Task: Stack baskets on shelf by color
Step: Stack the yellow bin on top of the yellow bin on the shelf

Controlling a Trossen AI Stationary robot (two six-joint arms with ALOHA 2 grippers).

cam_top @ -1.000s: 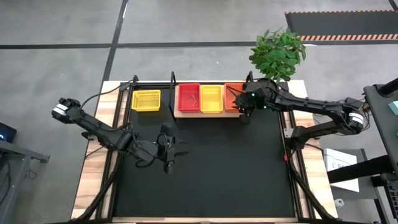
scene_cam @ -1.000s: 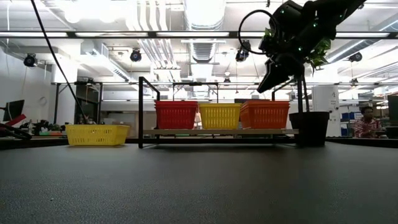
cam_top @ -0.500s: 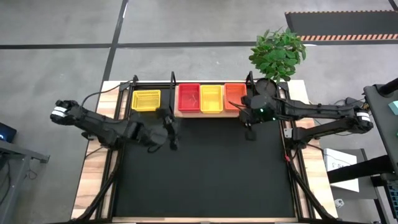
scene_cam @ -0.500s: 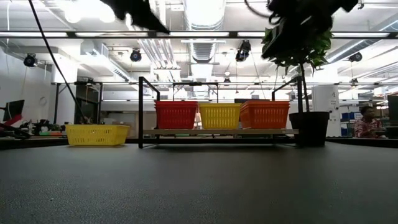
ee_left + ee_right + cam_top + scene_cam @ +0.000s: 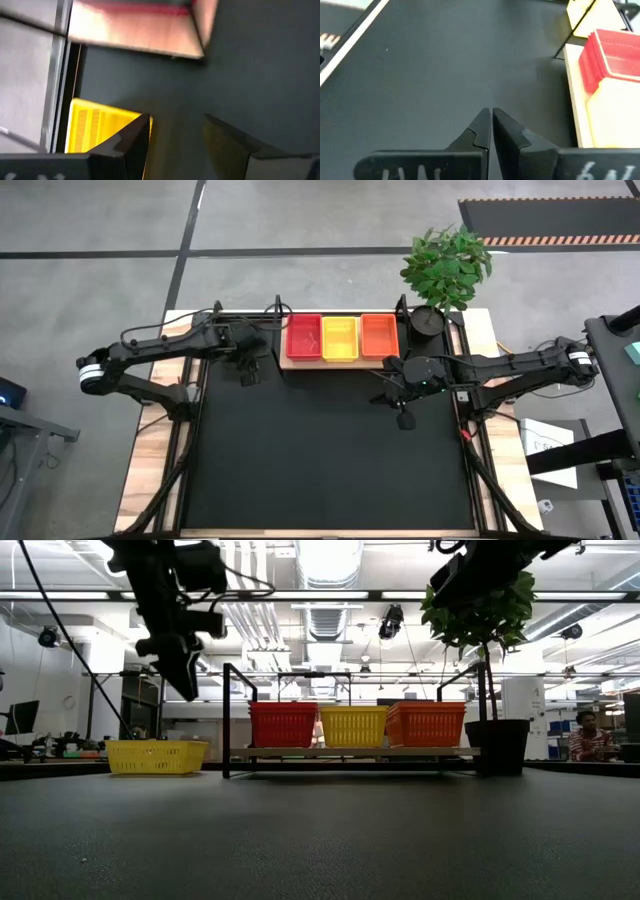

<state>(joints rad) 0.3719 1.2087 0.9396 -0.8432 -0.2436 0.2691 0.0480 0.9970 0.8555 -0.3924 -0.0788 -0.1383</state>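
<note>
Moved since a second ago: left hand (image 5: 249,367), from mid-desk to the far left part, now just beside the lone yellow basket (image 5: 234,340); right hand (image 5: 402,418), withdrawn from the orange basket (image 5: 378,336) to the bare mat nearer the front.

Left hand: fingers (image 5: 135,139) apart, nothing between them; raised above the desk (image 5: 330,470) in the low view, the lone yellow basket showing past them in the left wrist view.

Right hand: fingers (image 5: 476,131) pressed together, empty, over black mat.

Shelf (image 5: 350,752): light wooden board with black posts, at the far edge of the desk. Holds three baskets in a row, side by side: red basket (image 5: 304,337) on the left, yellow shelf basket (image 5: 340,338) in the middle, orange basket on the right.

Lone yellow basket: on the desk, left of the shelf, apart from it.

Potted plant (image 5: 446,268): dark pot at the far right corner, beside the shelf end.

Person (image 5: 586,736): seated in the room beyond, far right of the low view.
</note>
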